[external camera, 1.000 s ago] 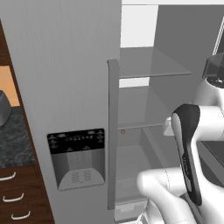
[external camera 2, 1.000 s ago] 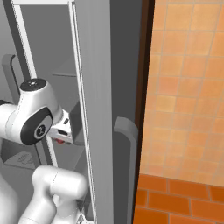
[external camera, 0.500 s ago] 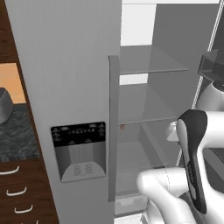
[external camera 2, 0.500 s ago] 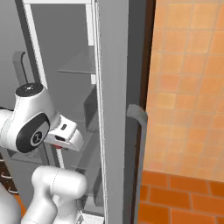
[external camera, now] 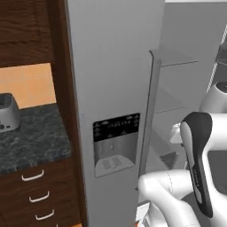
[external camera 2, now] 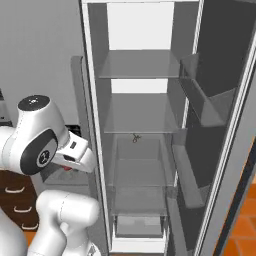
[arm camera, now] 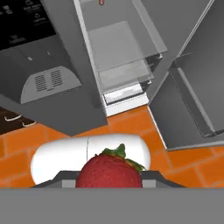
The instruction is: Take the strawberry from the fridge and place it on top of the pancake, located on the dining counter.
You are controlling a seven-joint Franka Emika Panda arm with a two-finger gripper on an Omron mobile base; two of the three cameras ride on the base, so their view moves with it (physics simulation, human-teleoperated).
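The strawberry (arm camera: 109, 171), red with a green leafy cap, sits between my gripper's (arm camera: 109, 178) dark fingertips, which are shut on it. In the right base view the strawberry (external camera 2: 67, 169) shows as a small red spot under my white hand, left of the fridge opening and outside it. The grey fridge (external camera 2: 137, 120) stands with its right door swung open and its glass shelves bare. Its left door with the black dispenser panel (external camera: 116, 144) is closed. The pancake and the dining counter are out of view.
The open fridge door (external camera 2: 215, 100) with its bins juts out on the right. A black speckled worktop (external camera: 31, 142) with a grey appliance (external camera: 6, 113) and dark wood drawers (external camera: 35, 195) lies left of the fridge. Orange tile floor (arm camera: 131, 127) is below my hand.
Both base views have swung, so the camera moved: the right base view now faces the open fridge instead of the orange wall. The strawberry stays in my shut gripper.
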